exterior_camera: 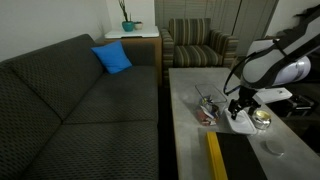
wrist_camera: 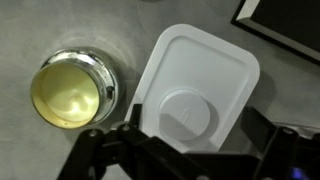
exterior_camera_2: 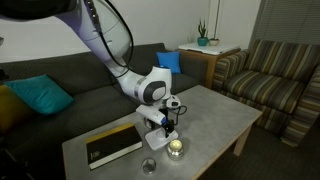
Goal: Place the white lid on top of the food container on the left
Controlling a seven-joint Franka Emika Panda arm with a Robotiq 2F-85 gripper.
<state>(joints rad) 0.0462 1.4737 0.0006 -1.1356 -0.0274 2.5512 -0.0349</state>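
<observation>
Directly beneath wide-spread end effector (wrist_camera: 185, 150), white lid (wrist_camera: 195, 85)

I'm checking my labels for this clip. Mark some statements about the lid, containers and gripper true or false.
1. The flat white rectangular plastic lid lies on the grey table. True.
2. The gripper is shut on it. False: it is open, jaws apart above the lid.
3. The round container with yellowish contents sits beside the lid. True.
4. The lid covers the clear food container with reddish contents. False: it lies on the table, apart from that container.
</observation>
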